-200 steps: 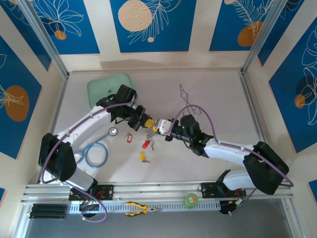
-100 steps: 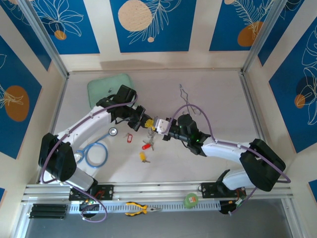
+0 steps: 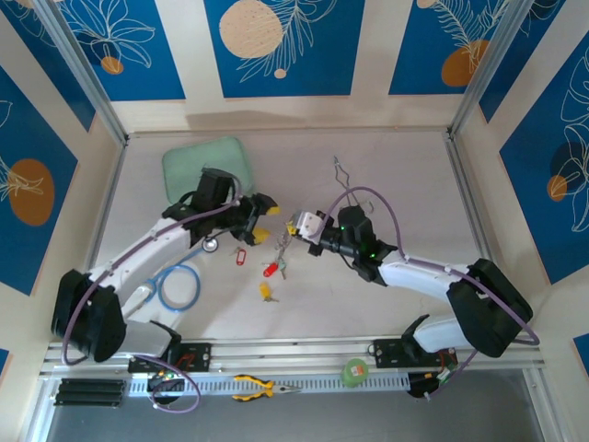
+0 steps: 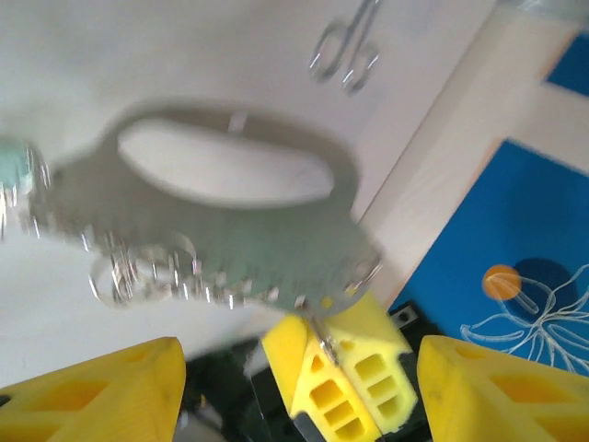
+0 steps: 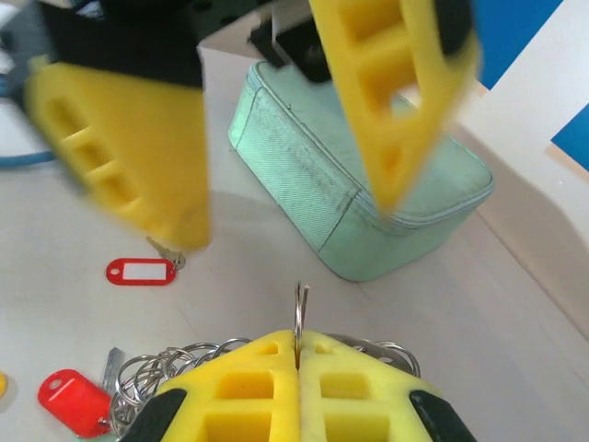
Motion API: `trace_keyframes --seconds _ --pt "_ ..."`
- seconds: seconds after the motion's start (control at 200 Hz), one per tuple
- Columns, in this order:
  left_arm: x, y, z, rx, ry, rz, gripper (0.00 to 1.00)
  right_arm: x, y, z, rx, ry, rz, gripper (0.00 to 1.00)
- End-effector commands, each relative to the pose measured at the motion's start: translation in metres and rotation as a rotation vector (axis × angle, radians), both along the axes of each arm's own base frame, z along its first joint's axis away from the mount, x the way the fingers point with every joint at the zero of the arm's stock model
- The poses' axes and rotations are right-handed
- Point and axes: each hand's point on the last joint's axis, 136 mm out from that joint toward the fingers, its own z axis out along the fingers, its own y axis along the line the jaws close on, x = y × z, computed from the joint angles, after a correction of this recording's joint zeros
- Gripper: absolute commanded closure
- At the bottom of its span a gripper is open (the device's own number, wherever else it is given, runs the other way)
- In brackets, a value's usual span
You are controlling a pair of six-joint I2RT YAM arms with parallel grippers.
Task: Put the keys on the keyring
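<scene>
The keyring (image 4: pixel 230 216), a flat grey oval loop with small split rings along its lower edge, hangs in front of my left wrist camera. My right gripper (image 3: pixel 297 226) is shut on its corner; its yellow fingers (image 4: pixel 345 373) pinch the metal edge (image 5: pixel 299 304). My left gripper (image 3: pixel 260 222) stands open just left of the keyring, one finger on each side, touching nothing. On the table lie a key with a red-framed tag (image 3: pixel 241 256), a red-tagged key (image 3: pixel 271 270) and a yellow-tagged key (image 3: pixel 265 292). A pale green tag (image 4: pixel 11 161) hangs at the keyring's left end.
A pale green pouch (image 3: pixel 204 158) lies at the back left, close behind my left arm. A pale blue stethoscope (image 3: pixel 177 285) lies at the near left, silver tongs (image 3: pixel 345 171) at the back. Yellow-handled pliers (image 3: pixel 262 388) and a green roll (image 3: pixel 354 372) rest on the front rail.
My left gripper has opened and drawn back to the left, off the keyring. My right gripper has shut on the keyring and stayed about where it was.
</scene>
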Motion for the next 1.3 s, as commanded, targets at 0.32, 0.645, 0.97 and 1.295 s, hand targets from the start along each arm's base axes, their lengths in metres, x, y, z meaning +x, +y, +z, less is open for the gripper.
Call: trace_keyframes --seconds 0.32,0.645,0.97,1.295 --pt "0.016 0.019 0.082 0.487 -1.459 -0.481 0.50 -0.022 -0.021 0.053 0.123 0.157 0.260 1.00" --pt "-0.052 -0.016 0.059 0.472 -1.924 -0.983 0.53 -0.034 -0.023 0.059 0.009 0.047 0.317 1.00" --pt "-0.063 -0.044 0.041 0.437 -1.993 -1.097 0.59 -0.044 -0.017 0.063 -0.032 -0.002 0.364 1.00" --pt "-0.068 -0.055 0.034 0.386 -1.978 -1.138 0.72 -0.052 -0.011 0.069 -0.030 -0.025 0.383 1.00"
